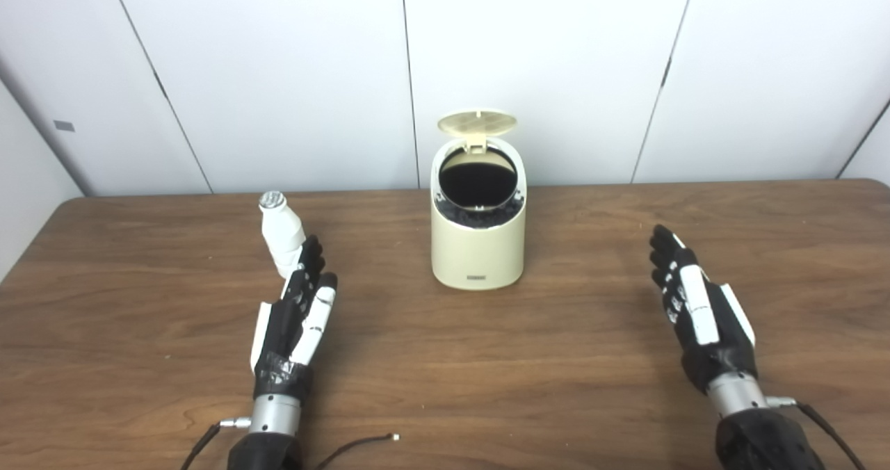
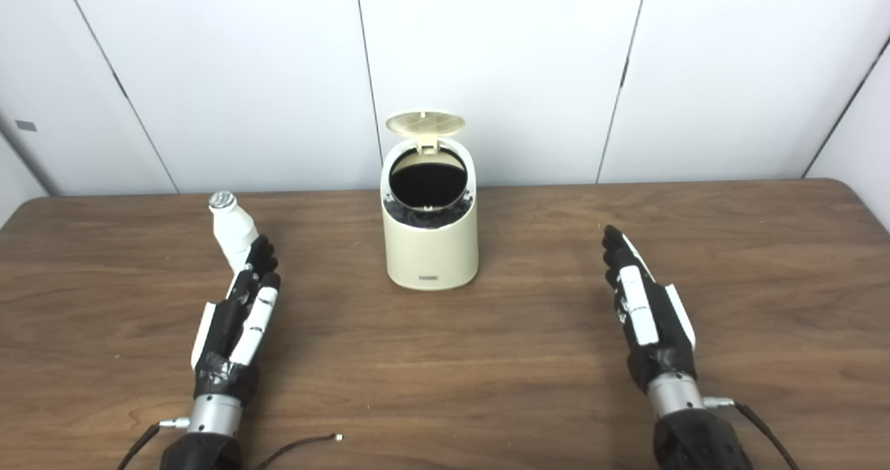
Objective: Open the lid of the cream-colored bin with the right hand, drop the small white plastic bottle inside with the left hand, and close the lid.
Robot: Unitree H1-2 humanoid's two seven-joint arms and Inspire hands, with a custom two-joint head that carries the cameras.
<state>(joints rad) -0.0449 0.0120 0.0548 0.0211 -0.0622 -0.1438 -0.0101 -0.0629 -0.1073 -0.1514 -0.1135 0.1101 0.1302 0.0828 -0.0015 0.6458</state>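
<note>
The bottle [image 1: 281, 232] stands just beyond the fingertips of the left hand [image 1: 295, 317], leaning slightly, cap up; contact cannot be confirmed. The left hand is open, empty, and much the nearer. The bin [image 1: 478, 244] sits ahead and to its right, lid [image 1: 478, 123] already raised. The right hand [image 1: 699, 313] lies open, empty, well apart from both.

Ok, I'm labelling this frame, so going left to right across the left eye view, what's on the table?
Left hand with the white bottle just beyond its fingertips → cream bin, lid up → right hand.
</note>
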